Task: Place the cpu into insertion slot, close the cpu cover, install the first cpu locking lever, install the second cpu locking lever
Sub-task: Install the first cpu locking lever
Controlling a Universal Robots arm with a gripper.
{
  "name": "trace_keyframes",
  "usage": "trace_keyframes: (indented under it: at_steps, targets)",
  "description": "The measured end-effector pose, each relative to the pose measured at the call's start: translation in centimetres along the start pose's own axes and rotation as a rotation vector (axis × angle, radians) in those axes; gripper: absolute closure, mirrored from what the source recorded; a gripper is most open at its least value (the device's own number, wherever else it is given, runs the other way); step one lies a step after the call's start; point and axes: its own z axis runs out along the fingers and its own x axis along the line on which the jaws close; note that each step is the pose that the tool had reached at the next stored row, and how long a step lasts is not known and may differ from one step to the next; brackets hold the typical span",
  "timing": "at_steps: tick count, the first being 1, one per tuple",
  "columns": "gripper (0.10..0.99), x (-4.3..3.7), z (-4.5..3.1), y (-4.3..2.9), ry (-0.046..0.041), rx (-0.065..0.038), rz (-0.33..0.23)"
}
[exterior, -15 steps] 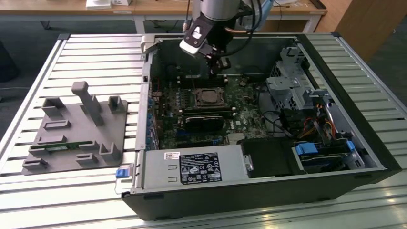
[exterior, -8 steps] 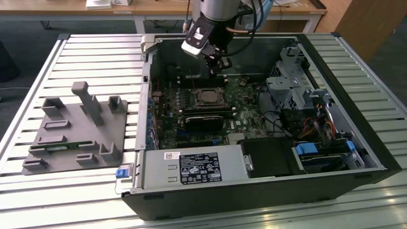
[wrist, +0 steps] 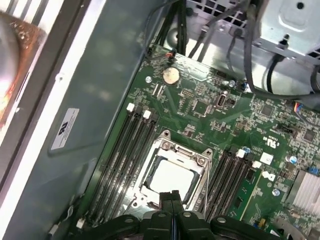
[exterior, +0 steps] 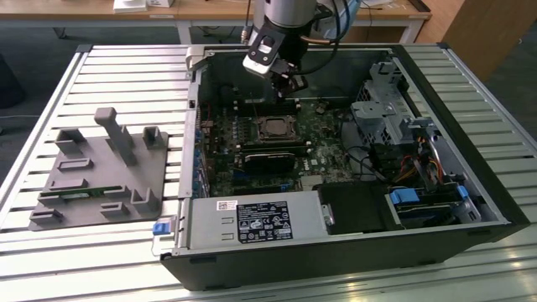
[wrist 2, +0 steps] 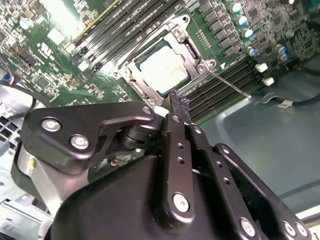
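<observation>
as 1 cpu [wrist: 170, 179] sits in the insertion slot [wrist: 142, 195] w/ 1 cpu cover [wrist: 181, 154] down (flat), 2 fingers [wrist: 166, 201] closed, empty.

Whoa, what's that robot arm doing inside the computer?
A robot arm is reaching down into an open computer case. Its pincer is shut with nothing in it and hovers just over the square silvery chip. The chip already sits in place on the green board, with a thin metal frame lying flat around it. A thin silver lever sticks out beside the frame.
</observation>
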Motion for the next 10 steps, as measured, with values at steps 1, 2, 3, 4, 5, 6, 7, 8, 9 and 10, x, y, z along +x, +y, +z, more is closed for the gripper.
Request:
trace_keyframes:
  at_steps: [1,2,3,4,5,6,7,8,9,10]
  targets:
    - [0.98,0.0,0.0,0.0,0.0003,0.001,-0.013]
    - [0.98,0.0,0.0,0.0,0.0007,0.001,-0.03]
    - [0.98,0.0,0.01,0.0,0.0011,0.002,-0.045]
    - [0.98,0.0,0.01,0.0,0.0015,0.003,-0.062]
    - [0.98,0.0,0.01,0.0,0.0019,0.003,-0.079]
    - [0.98,0.0,0.01,0.0,0.0023,0.004,-0.097]
    - [0.98,0.0,0.01,0.0,0.0028,0.005,-0.114]
    - [0.98,0.0,0.01,0.0,0.0032,0.006,-0.132]
    - [0.98,0.0,0.01,0.0,0.0036,0.007,-0.151]
    - [0.98,0.0,0.01,0.0,0.004,0.007,-0.166]
